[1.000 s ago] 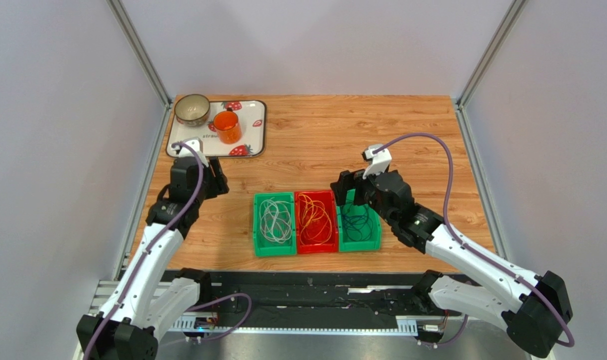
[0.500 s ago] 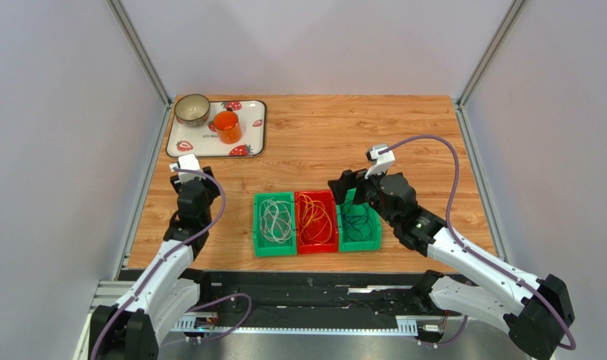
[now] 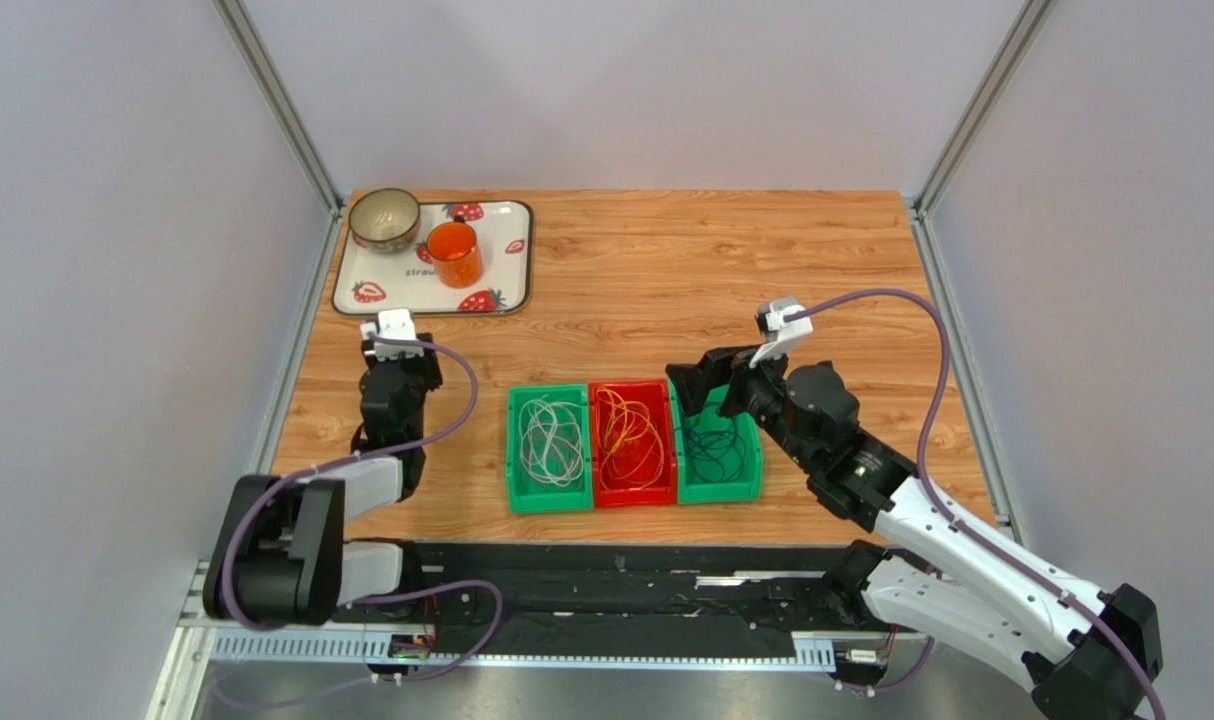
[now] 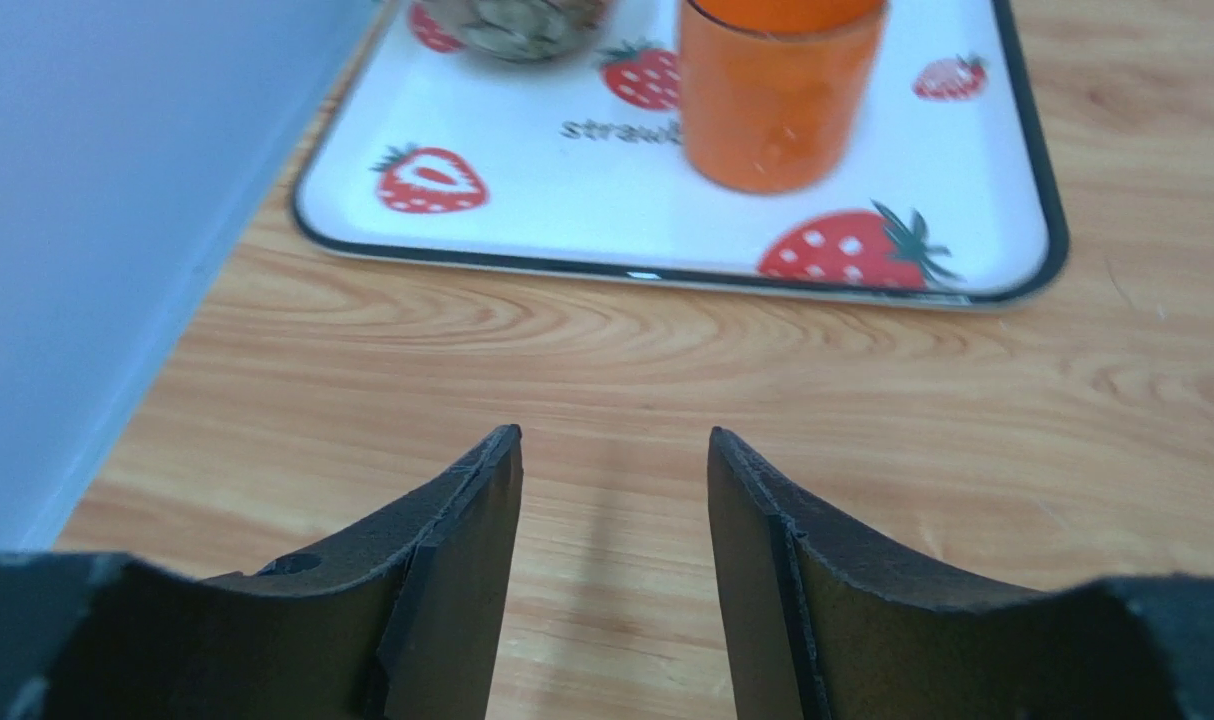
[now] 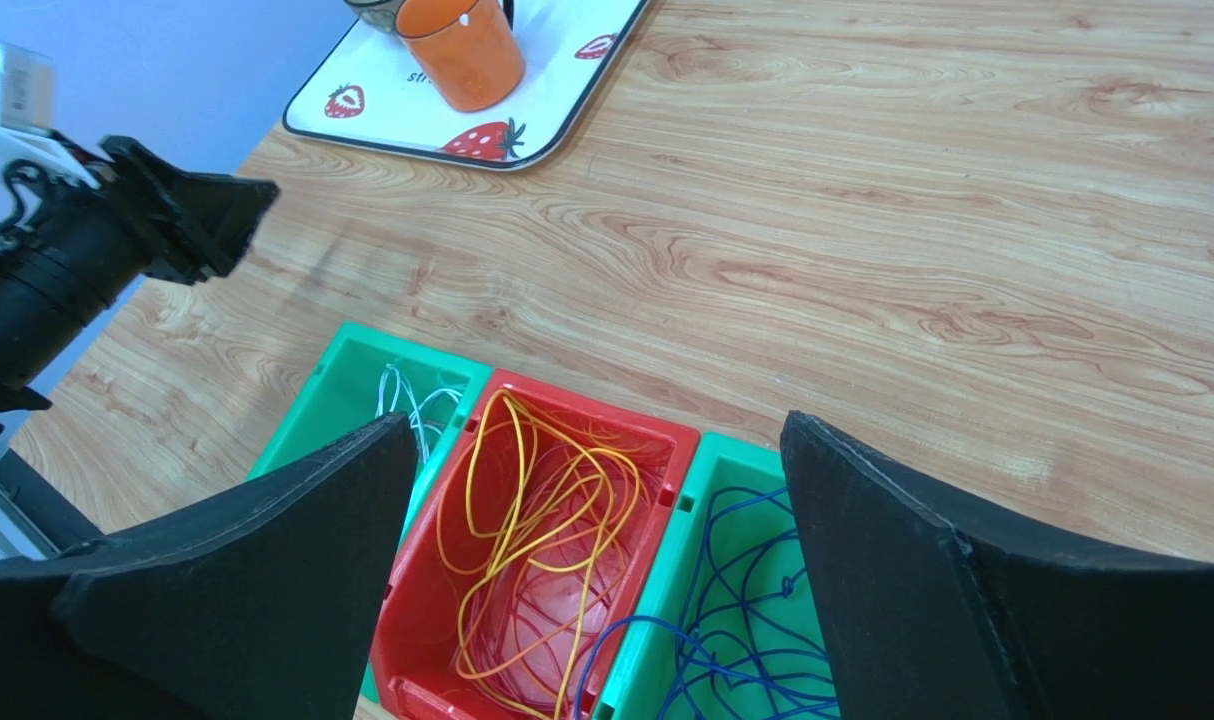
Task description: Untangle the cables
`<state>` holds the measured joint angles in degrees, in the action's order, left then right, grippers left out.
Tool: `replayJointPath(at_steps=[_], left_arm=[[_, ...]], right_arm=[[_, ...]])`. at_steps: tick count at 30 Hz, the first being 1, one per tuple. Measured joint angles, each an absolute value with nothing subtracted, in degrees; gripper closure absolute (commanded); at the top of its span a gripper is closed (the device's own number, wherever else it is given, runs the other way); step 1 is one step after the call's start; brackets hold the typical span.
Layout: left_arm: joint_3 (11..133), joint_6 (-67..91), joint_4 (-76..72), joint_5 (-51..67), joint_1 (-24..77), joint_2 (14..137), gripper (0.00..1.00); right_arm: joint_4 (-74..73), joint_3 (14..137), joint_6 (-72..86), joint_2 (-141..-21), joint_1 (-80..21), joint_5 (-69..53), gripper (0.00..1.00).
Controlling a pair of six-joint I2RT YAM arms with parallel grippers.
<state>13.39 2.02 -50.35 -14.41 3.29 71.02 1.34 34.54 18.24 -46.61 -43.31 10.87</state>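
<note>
Finding: the cables lie sorted by colour in three bins standing side by side. The orange cables [image 5: 546, 525] are in the red bin [image 3: 634, 500]. The white cables [image 3: 550, 441] are in the green bin [image 3: 550, 506] to its left, and the blue cables [image 5: 748, 600] in the green bin [image 3: 718, 494] to its right.

The right fingers [image 3: 688, 384] are spread fully and empty, hovering over the far side of the red bin and the wall it shares with the right-hand bin. The left fingers [image 4: 486, 495] are parted, grasping nothing, low over the table well left of the red bin.

Risk: a descent here could straddle that wall, catch orange and blue loops together and re-tangle them. It could also strike the rim and shove the bins. Springy loops may spill over a wall.
</note>
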Motion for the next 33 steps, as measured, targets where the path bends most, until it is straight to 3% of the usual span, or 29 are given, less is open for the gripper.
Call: replayJointPath(at_steps=[2,3,11,18,33], left_arm=[[13.5,0.7,-51.8,-10.8,3.3,74.1,0.41],[13.6,0.3,-51.1,-9.6,3.3,74.5,0.01],[13.6,0.0,-54.3,-10.6,3.3,74.3,0.01],[13.6,0.1,-54.7,-11.3,3.3,74.3,0.01],[13.6,0.1,-54.7,-11.3,3.3,74.3,0.01]], right_arm=[[1.0,34.4,18.3,-46.4,-43.3,11.0,0.04],[1.0,34.2,18.3,-46.4,-43.3,11.0,0.04],[-2.2,33.5,20.7,-44.8,-43.3,14.8,0.03],[-8.0,33.9,25.3,-43.0,-43.3,27.1,0.02],[-5.7,33.7,28.1,-54.4,-43.3,31.2,0.00]])
